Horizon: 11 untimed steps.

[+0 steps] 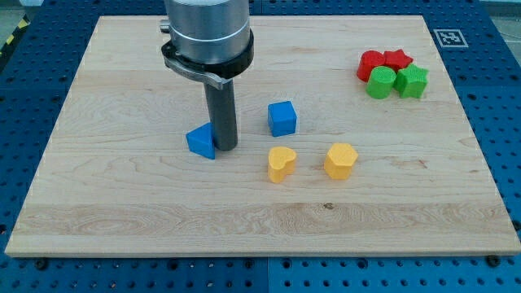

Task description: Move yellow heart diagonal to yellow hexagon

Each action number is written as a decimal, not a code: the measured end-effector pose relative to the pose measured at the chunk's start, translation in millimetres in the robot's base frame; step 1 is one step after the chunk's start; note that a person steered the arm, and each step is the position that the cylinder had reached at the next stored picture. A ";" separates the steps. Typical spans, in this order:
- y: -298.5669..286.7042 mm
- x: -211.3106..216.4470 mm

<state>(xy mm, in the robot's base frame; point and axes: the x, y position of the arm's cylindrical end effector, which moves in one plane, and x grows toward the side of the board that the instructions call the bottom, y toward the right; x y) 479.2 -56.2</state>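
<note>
The yellow heart [282,163] lies on the wooden board a little below the view's centre. The yellow hexagon [340,160] lies just to its right, level with it, with a small gap between them. My tip [224,146] stands on the board to the left of the heart and slightly higher in the view. It is right beside a blue triangular block [200,142], touching or nearly touching its right side. A blue cube [282,118] sits above the heart.
A cluster of two red blocks [383,61] and two green blocks [397,82] sits at the view's upper right. The board's edge [260,254] runs along the view's bottom, with a blue pegboard table around it.
</note>
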 end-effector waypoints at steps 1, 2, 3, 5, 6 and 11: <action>-44.3 1.5; -83.6 1.5; -74.6 1.6; 24.1 99.7; 86.7 128.3; 130.0 29.4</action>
